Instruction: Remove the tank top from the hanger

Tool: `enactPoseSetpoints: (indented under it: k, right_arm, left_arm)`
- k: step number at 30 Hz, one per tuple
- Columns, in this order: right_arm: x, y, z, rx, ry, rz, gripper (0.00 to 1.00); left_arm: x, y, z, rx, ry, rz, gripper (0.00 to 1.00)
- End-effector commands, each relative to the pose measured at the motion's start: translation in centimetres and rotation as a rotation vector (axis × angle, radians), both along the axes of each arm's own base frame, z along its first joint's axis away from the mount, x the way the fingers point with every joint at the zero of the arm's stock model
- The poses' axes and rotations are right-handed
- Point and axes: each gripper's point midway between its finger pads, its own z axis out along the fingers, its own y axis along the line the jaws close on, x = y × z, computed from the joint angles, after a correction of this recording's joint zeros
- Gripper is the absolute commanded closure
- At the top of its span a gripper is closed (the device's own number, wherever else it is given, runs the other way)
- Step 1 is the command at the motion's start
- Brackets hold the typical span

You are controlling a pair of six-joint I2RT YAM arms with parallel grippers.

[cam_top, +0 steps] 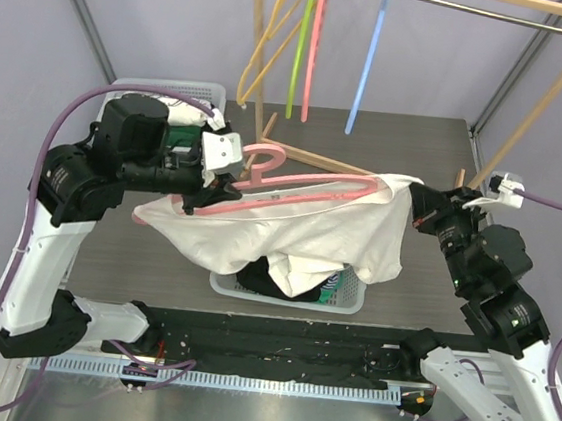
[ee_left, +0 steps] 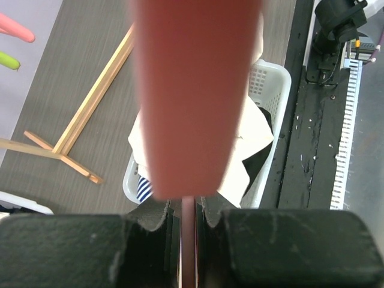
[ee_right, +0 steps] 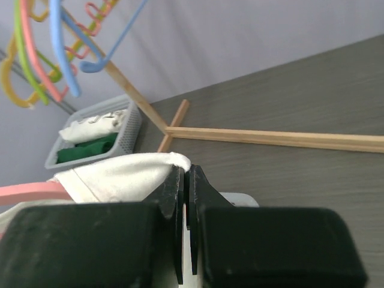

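Top external view: the left gripper (cam_top: 207,181) is clamped on the pink hanger (cam_top: 309,180) near its hook, holding it above the table (cam_top: 399,142). The white tank top (cam_top: 299,231) hangs on the hanger, draped along it and sagging over a white basket (cam_top: 350,300) of clothes. At the right end, the right gripper (cam_top: 413,202) pinches the tank top's edge. Left wrist view: the hanger is a thin strip nipped between the fingers (ee_left: 144,240). Right wrist view: the fingers (ee_right: 171,192) are closed on a fold of white cloth.
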Motion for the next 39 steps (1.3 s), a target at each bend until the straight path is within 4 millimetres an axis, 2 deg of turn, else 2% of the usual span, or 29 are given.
enactPoseSetpoints:
  k: [1,4,6,9,10,12,13,17,19,21,23,24,25,26,27,29,33,35,36,38,39]
  right_arm:
    - [0.5,-3.3,0.2,-0.005,0.030,-0.187,0.99]
    - [0.5,-3.6,0.4,-0.019,0.041,-0.204,0.99]
    - [0.6,-2.7,0.2,-0.034,0.058,-0.159,0.99]
    - [0.7,0.0,-0.5,-0.082,0.083,-0.011,0.99]
    - [0.0,2.7,-0.5,-0.089,0.073,0.148,0.99]
    - [-0.4,5.1,-1.0,-0.128,0.073,0.287,0.99]
    - [-1.3,6.8,-0.9,-0.127,0.075,0.397,0.99]
    - [-2.7,9.3,-1.9,-0.185,0.113,0.587,0.99]
    - [-3.4,9.7,-2.1,-0.195,0.135,0.629,0.92]
    - [-4.6,10.4,-2.5,-0.205,0.145,0.711,0.77]
    - [-5.5,10.8,-2.2,-0.209,0.136,0.769,0.65]
    - [-6.0,10.7,-2.2,-0.223,0.134,0.782,0.51]
    - [-6.6,10.5,-0.8,-0.231,0.096,0.790,0.45]
    - [-7.3,10.4,-0.1,-0.239,0.073,0.809,0.31]
    - [-8.1,9.8,1.3,-0.266,0.036,0.812,0.25]
    - [-8.7,9.2,2.6,-0.292,0.014,0.805,0.19]
    - [-10.2,7.3,6.5,-0.342,-0.071,0.748,0.18]
    - [-10.3,6.9,7.5,-0.373,-0.107,0.736,0.18]
    - [-10.6,6.6,8.5,-0.377,-0.134,0.726,0.18]
    - [-10.8,6.6,9.0,-0.417,-0.178,0.742,0.19]
    - [-10.9,6.7,9.4,-0.434,-0.204,0.752,0.19]
  left_arm:
    - [-1.5,0.9,1.1,-0.021,-0.044,-0.033,0.98]
    - [-1.9,0.9,1.2,-0.025,-0.047,-0.045,0.98]
    - [-2.0,0.9,1.5,-0.034,-0.049,-0.049,0.98]
    - [-1.8,0.3,2.2,-0.058,-0.051,-0.062,0.97]
    - [-1.5,-0.1,2.3,-0.061,-0.043,-0.064,0.97]
    - [-1.3,-0.7,2.5,-0.069,-0.034,-0.079,0.97]
    - [-1.1,-1.0,2.9,-0.074,-0.038,-0.087,0.97]
    - [0.3,-2.1,3.1,-0.069,-0.029,-0.089,0.98]
    - [0.3,-2.3,3.9,-0.090,-0.042,-0.090,0.98]
    - [0.5,-2.5,4.1,-0.101,-0.041,-0.086,0.98]
    - [0.6,-2.5,4.1,-0.100,-0.042,-0.082,0.98]
    - [0.5,-2.4,4.0,-0.096,-0.041,-0.080,0.98]
    - [0.7,-2.3,3.8,-0.085,-0.047,-0.076,0.98]
    - [0.6,-2.1,3.5,-0.074,-0.041,-0.074,0.98]
    - [0.6,-1.9,3.2,-0.063,-0.043,-0.072,0.98]
    - [0.6,-1.6,2.8,-0.050,-0.048,-0.065,0.99]
    - [0.2,-1.5,2.2,-0.043,-0.030,-0.075,0.99]
    - [0.0,-1.9,1.9,-0.040,-0.004,-0.096,0.98]
    - [-0.6,-2.0,1.8,-0.043,0.014,-0.125,0.98]
    - [-1.2,-2.5,1.4,-0.034,0.030,-0.185,0.98]
    - [-3.0,-2.5,1.2,-0.039,0.069,-0.268,0.99]
